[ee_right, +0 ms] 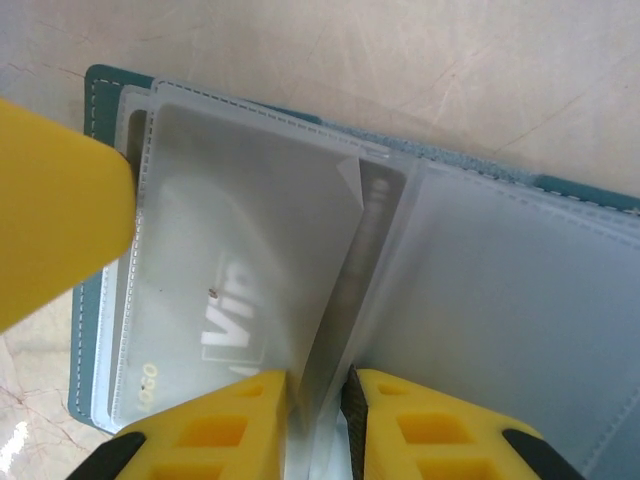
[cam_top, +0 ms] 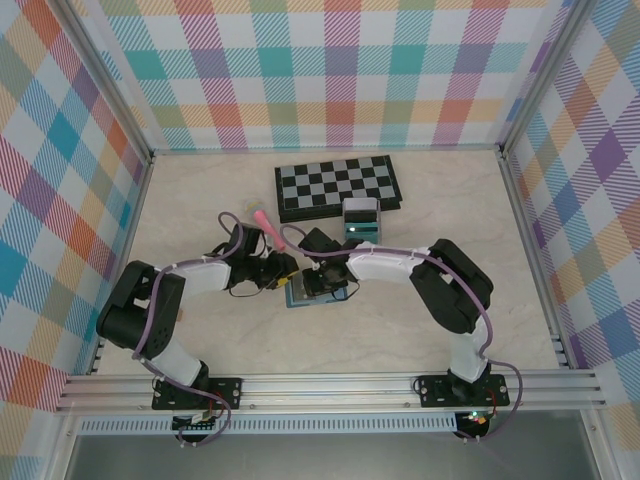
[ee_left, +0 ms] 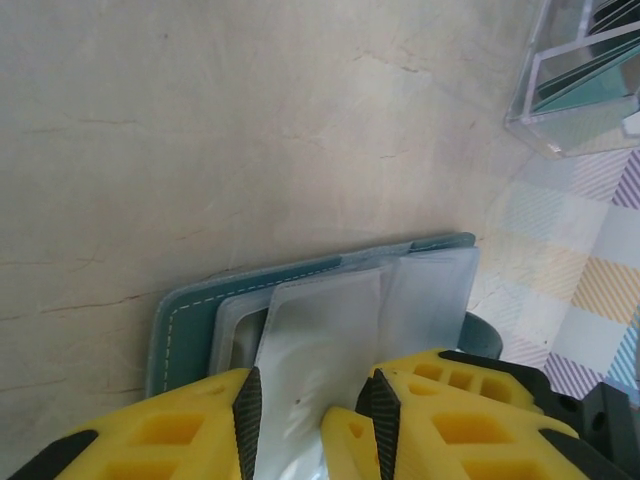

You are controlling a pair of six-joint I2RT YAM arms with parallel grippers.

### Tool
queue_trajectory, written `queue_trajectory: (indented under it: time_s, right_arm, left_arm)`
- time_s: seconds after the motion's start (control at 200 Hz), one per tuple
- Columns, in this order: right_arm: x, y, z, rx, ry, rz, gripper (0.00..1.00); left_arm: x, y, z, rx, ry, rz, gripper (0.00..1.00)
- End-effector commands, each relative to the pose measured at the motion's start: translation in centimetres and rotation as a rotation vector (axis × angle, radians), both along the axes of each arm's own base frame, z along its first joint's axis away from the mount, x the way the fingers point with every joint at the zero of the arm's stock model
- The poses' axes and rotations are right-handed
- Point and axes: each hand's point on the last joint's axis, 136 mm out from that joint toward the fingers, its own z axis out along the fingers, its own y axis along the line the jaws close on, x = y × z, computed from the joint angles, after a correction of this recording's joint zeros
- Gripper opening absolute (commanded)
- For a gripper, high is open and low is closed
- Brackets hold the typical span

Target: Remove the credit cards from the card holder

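Note:
The card holder (cam_top: pixel 312 294) lies open on the table between both arms, its teal cover (ee_left: pixel 190 320) stitched in white. My left gripper (ee_left: pixel 313 420) is open and empty, with a clear sleeve page (ee_left: pixel 320 340) beyond its fingers. My right gripper (ee_right: pixel 318 410) is pinched on an upright sleeve page (ee_right: pixel 345 270) at the holder's middle. A pale credit card (ee_right: pixel 200 300) with white lettering sits inside the flat sleeve to the left. The left gripper's yellow finger (ee_right: pixel 50 220) rests at the holder's left edge (ee_right: pixel 100 85).
A clear box (cam_top: pixel 360 220) holding teal and pale cards (ee_left: pixel 585 75) stands just behind the holder. The black-and-grey chessboard (cam_top: pixel 338 187) lies further back. A pink marker (cam_top: pixel 268 227) lies left of the box. Checked walls enclose the table.

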Motion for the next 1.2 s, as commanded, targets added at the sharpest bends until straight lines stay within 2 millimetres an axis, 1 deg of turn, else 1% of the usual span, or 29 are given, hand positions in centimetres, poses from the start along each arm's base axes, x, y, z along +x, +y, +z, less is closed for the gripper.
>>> queue_trajectory:
  time_s: [0.0,0.16,0.37,0.51,0.68,0.875,1.015,1.195]
  right_arm:
    - [-1.9,-2.0,-3.5,-0.081,0.085,0.019,0.23]
    - [-1.9,-2.0,-3.6,-0.077,0.089,0.015,0.23]
    - [-1.9,-2.0,-3.5,-0.066,0.092,0.012,0.23]
    - [-1.8,-2.1,-3.4,-0.059,0.093,0.007,0.23]
    - [-1.7,-2.3,-3.6,-0.059,0.100,-0.003,0.22]
    - [-1.6,-2.4,-3.7,-0.059,0.106,-0.009,0.21]
    - [-1.6,-2.3,-3.8,-0.052,0.111,-0.006,0.21]
    - [-1.8,-2.3,-3.9,-0.051,0.118,-0.004,0.21]
  left_arm:
    - [0.3,-0.7,0.1,0.010,-0.015,-0.046,0.37]
    - [0.1,-0.1,-1.0,0.090,0.006,-0.063,0.35]
    - [0.0,0.4,-1.9,0.136,0.018,-0.068,0.35]
    - [0.2,0.7,-1.6,0.151,-0.002,-0.065,0.35]
    - [0.7,0.5,-0.3,0.143,-0.054,-0.068,0.35]
    - [0.8,0.7,0.6,0.149,-0.086,-0.057,0.35]
    - [0.7,0.1,0.4,0.133,-0.071,-0.083,0.35]
    - [0.4,-0.3,-0.9,0.140,-0.038,-0.104,0.35]
